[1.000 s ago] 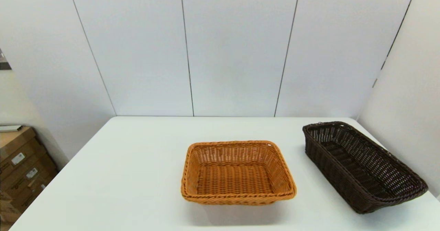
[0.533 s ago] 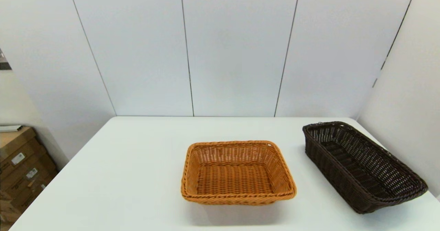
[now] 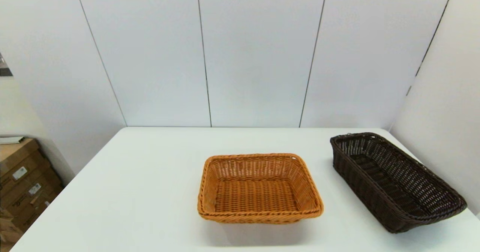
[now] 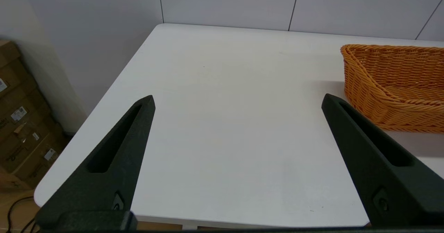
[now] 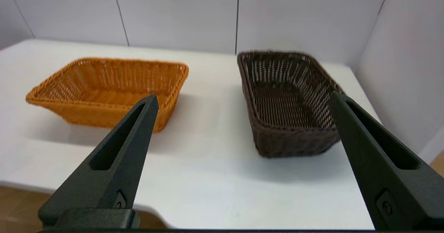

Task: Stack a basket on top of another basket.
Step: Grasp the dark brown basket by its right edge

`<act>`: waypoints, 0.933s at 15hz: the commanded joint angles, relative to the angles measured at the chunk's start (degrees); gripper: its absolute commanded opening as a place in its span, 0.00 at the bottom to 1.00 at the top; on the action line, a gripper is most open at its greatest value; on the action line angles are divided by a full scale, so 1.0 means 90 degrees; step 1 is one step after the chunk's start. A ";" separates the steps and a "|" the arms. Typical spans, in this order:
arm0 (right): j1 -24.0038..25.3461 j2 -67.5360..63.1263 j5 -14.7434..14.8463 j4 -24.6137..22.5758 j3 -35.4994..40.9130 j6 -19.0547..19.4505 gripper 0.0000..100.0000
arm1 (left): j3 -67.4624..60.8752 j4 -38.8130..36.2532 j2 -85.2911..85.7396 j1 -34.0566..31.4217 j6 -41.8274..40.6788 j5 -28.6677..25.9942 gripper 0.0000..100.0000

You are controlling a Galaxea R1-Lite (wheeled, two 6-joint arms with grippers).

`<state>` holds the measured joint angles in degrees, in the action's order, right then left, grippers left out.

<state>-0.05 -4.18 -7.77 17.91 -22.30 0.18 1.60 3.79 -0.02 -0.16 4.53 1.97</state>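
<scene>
Nothing moved; left tool [image 4: 237,99], right tool [image 5: 242,97] wide open, empty; no legible writing.

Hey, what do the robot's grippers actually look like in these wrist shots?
The left gripper and the right gripper look alike: each has two long, matte black fingers tapering to a point, with a long slot recessed in each and a small round fastener near the base. No cables, markings or arm links show.
</scene>
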 commanded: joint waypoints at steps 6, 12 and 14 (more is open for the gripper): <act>-0.0082 -0.4565 0.0043 0.0041 -0.1673 -0.1075 1.00 | -0.0002 -0.0001 0.0012 -0.0002 0.0004 0.0005 1.00; -0.0698 -0.7934 0.0736 0.0178 -0.3275 -0.2218 1.00 | -0.0002 -0.0001 0.0012 -0.0002 0.0004 0.0005 1.00; -0.0854 -0.8510 0.0765 0.0286 -0.3607 -0.2608 1.00 | -0.0002 -0.0001 0.0012 -0.0002 0.0004 0.0005 1.00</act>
<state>-5.07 -68.38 -1.97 19.24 -49.01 -18.10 1.60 3.77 -0.02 -0.16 4.51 2.00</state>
